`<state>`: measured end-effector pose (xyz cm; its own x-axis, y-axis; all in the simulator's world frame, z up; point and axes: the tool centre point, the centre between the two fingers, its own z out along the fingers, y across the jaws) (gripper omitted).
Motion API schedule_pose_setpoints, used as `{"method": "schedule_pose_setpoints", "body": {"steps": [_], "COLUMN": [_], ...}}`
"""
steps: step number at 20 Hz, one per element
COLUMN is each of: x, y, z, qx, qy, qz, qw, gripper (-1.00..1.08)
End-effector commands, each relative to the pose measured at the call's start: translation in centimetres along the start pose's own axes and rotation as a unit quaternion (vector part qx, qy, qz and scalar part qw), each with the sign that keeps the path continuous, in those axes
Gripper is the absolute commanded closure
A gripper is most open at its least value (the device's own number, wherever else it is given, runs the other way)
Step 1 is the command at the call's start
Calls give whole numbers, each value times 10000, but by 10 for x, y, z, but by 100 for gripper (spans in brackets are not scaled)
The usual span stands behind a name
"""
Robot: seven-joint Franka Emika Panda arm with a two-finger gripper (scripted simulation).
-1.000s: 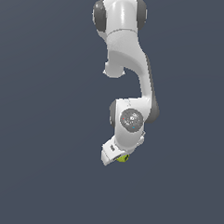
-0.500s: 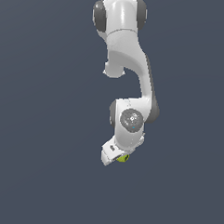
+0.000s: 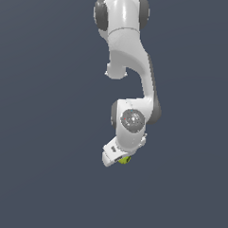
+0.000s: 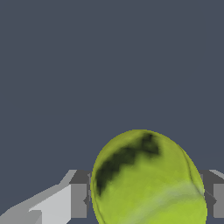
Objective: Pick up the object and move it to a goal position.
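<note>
Background is uniform dark grey in both views; no goal marker is visible. The Panda arm (image 3: pixel 129 79) hangs folded with its wrist angled down. The jaws (image 3: pixel 119 159) are closed on the tennis ball (image 4: pixel 146 181), which sits between the dark fingers (image 4: pixel 81 199). Risk: the curved ball may slip out under fast motion or a loosened grip.

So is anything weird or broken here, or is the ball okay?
Nothing looks broken or out of place. The yellow-green ball sits between the fingers of the gripper, with a large dark blotch on it. In the exterior view it peeks out beneath the white arm against a plain dark background.
</note>
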<state>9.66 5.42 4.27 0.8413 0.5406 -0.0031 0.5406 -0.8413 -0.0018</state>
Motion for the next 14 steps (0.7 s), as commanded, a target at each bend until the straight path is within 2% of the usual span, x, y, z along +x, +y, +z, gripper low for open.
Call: {"method": "schedule_pose_setpoints", "body": {"steps": [1,8,14], "x": [-4,-28,-62], "y": [1,4,8], "z": [-4,-20,-42], "qx": [-6,-6,-10], "qy": [10,10,10], "qz": [2,2,3], "qw": [10000,10000,10000], "gripper": [108,108,108]}}
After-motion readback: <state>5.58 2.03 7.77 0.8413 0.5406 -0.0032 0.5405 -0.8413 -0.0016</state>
